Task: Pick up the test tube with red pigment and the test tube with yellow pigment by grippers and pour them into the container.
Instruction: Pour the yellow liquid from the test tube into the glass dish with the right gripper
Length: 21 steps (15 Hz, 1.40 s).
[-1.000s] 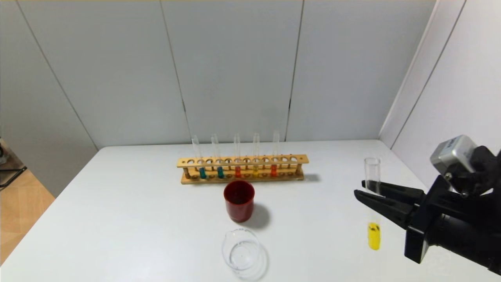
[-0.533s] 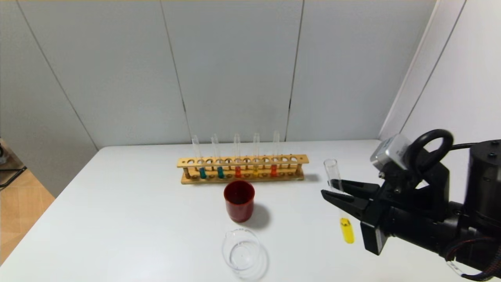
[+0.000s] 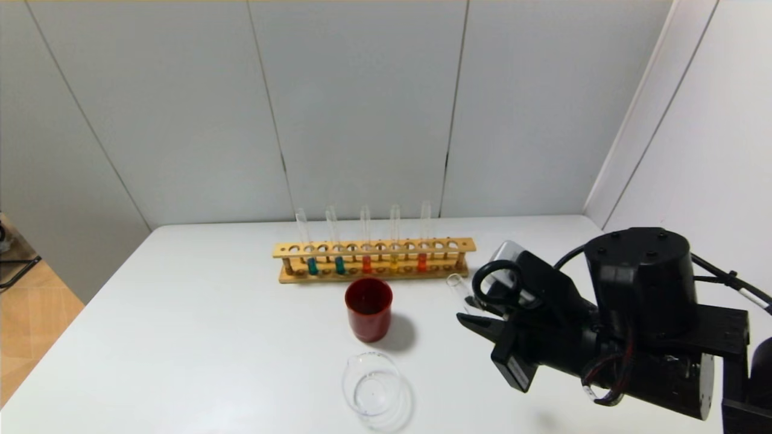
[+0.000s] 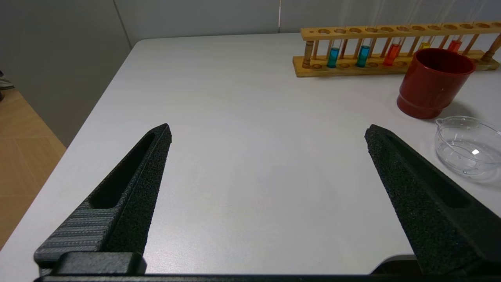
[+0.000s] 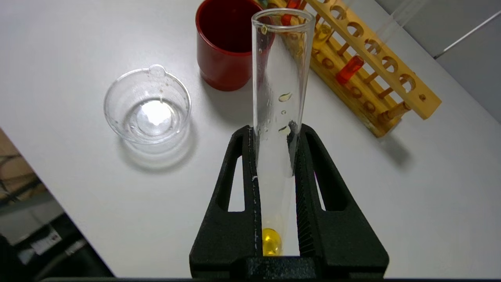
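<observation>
- The right gripper was clamped on the test tube with yellow pigment, its fingers pressed against the glass on both sides (the yellow liquid sat pooled at the tube's closed end, back between the fingers).
- The tube's open mouth pointed ahead of the gripper, toward the red cup; the container stood ahead and off to one side, near but not under the mouth.
- The container looked dry apart from specks on its wall, so I judged that no yellow had been poured.
- The left gripper hung spread wide and held nothing; the container lay beyond its right fingertip (well apart from it).
- The test tube with red pigment stood in the wooden rack, beyond the cup and away from both grippers.
- Judged done: the yellow tube lifted out. Judged left: tipping it over the container, then fetching and pouring the red one.
</observation>
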Available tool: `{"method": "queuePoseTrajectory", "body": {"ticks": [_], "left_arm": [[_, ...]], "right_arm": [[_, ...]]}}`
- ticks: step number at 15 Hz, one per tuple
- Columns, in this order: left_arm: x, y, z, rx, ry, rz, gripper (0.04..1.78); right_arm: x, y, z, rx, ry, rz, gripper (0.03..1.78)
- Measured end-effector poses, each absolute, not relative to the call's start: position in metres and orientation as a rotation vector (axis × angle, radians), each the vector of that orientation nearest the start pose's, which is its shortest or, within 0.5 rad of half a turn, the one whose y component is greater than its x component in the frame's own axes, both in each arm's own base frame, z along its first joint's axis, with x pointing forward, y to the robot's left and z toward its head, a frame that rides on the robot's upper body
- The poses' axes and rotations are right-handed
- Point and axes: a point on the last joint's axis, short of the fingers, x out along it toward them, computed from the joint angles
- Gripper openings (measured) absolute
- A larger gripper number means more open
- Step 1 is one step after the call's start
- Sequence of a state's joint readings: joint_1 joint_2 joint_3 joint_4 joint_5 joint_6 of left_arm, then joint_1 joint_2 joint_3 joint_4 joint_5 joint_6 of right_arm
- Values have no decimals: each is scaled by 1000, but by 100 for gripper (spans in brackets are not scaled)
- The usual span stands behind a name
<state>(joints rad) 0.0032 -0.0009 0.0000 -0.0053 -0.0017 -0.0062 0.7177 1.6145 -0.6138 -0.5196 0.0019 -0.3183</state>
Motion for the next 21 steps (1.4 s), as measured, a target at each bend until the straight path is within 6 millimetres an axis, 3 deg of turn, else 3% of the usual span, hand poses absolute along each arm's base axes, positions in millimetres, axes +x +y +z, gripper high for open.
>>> {"method": "queuePoseTrajectory", "body": {"ticks": [10, 15, 21], "left_arm": [[-23, 0, 76, -5, -6, 1, 175], [-23, 0, 76, -6, -6, 2, 175], [-23, 0, 76, -5, -6, 1, 175]], "right_arm": [[212, 211, 117, -662, 361, 872, 33], [215, 217, 104, -850, 332, 887, 33], [219, 230, 97, -944, 305, 898, 33]]}}
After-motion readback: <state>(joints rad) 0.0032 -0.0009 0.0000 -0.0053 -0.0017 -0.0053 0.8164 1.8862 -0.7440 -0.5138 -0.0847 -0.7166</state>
